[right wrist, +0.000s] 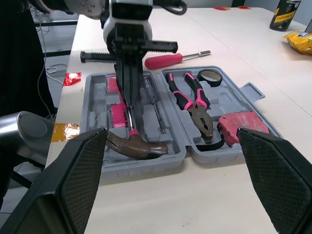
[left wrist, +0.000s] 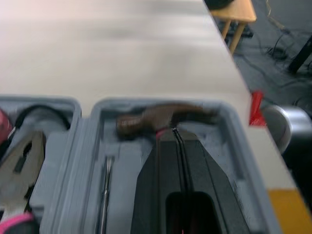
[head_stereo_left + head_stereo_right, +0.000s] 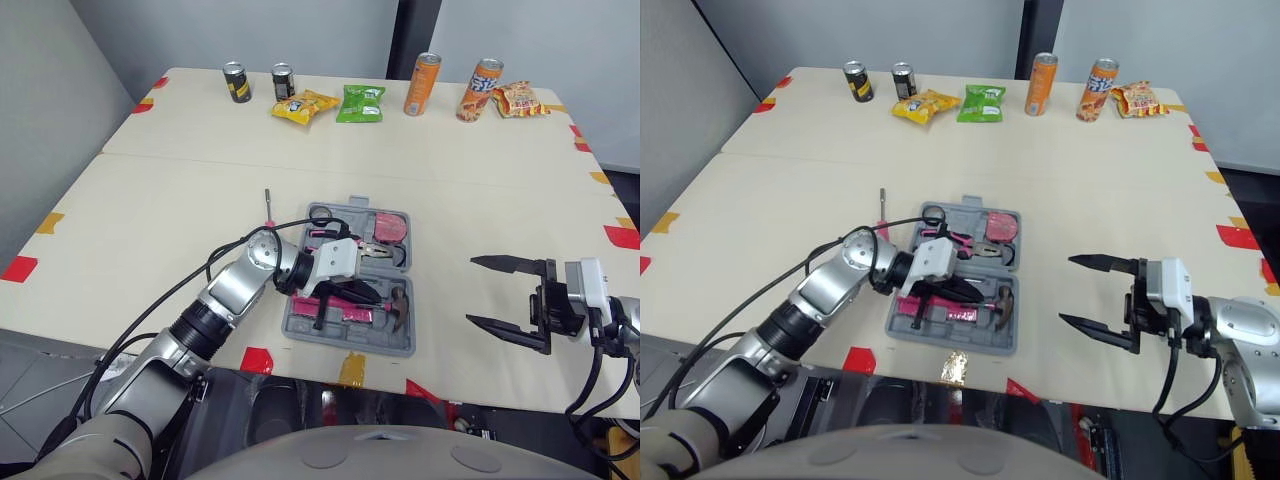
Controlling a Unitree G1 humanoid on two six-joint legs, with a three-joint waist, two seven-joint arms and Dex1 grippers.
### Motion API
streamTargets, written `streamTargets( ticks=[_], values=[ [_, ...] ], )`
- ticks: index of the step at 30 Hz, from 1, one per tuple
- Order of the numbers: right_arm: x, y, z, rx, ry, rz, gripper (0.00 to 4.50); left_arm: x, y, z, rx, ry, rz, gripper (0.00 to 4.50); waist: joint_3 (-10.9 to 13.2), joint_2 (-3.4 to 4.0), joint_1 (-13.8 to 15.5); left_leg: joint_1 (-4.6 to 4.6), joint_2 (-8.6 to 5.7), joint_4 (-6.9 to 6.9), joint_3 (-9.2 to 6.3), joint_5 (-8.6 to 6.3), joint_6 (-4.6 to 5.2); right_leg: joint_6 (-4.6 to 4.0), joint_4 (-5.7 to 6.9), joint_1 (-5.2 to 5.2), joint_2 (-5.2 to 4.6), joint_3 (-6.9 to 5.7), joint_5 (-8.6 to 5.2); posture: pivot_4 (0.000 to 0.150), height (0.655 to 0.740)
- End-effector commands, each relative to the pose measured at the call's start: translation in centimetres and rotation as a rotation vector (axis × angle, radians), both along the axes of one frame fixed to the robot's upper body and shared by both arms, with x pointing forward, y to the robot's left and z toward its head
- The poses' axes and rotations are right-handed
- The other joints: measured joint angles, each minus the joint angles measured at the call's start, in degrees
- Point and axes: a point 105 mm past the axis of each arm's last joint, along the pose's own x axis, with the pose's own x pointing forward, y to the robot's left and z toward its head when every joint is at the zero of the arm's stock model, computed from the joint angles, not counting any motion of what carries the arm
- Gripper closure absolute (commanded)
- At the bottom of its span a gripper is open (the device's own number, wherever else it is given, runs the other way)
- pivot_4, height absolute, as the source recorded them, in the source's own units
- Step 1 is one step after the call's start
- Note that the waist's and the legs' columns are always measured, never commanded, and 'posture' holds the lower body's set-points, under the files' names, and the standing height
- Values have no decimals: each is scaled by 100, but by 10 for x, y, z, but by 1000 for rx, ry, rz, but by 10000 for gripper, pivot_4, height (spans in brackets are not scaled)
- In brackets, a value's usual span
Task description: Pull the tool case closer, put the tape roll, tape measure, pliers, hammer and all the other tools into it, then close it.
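Left gripper (image 3: pixel 378 293) shut over hammer (image 3: pixel 400 306) in case (image 3: pixel 340 336) — right gripper (image 3: pixel 470 290) spread.

The left arm (image 3: pixel 235 285) is brushed silver-grey, with rounded joints and a black ribbed collar (image 3: pixel 195 325). Thin black cables (image 3: pixel 150 316) loop free along it to a white boxy wrist block (image 3: pixel 335 262). The left gripper (image 2: pixel 176 134) has two long, flat black fingers. The right gripper (image 3: pixel 470 291) has black fingers tapering to points, with cross-hatched pads (image 1: pixel 80 183). It sits on a black frame (image 3: pixel 545 305) with a white housing (image 3: pixel 585 283), and a black cable (image 3: pixel 592 388) hangs below.
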Motion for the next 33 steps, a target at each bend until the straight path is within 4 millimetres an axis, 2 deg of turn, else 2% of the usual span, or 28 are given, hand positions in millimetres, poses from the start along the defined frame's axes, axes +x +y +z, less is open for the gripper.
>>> streamTargets(
  ticks=[1,20,29,33],
  values=[
    [0,2,5,2,-34,11,0,0,2,-7,6,-30,-5,44800,0,0,0,0,0,0,0,0,0,-1,1,0,0,0,0,1500,7385],
    [1,3,6,4,-36,14,0,-1,5,-14,21,-28,-11,44800,-4,4,-3,1,0,2,0,0,1,-10,16,-5,-2,0,-5,1500,7385],
    [0,3,5,4,-31,12,0,8,7,20,-102,6,35,44800,-3,4,-8,1,0,5,0,0,1,-14,28,-9,-2,0,-8,1500,7385],
    [0,3,5,5,-32,12,0,8,12,18,-65,3,30,33186,-4,4,-8,1,1,5,0,0,1,-15,29,-10,-2,0,-9,1500,7385]
  ],
)
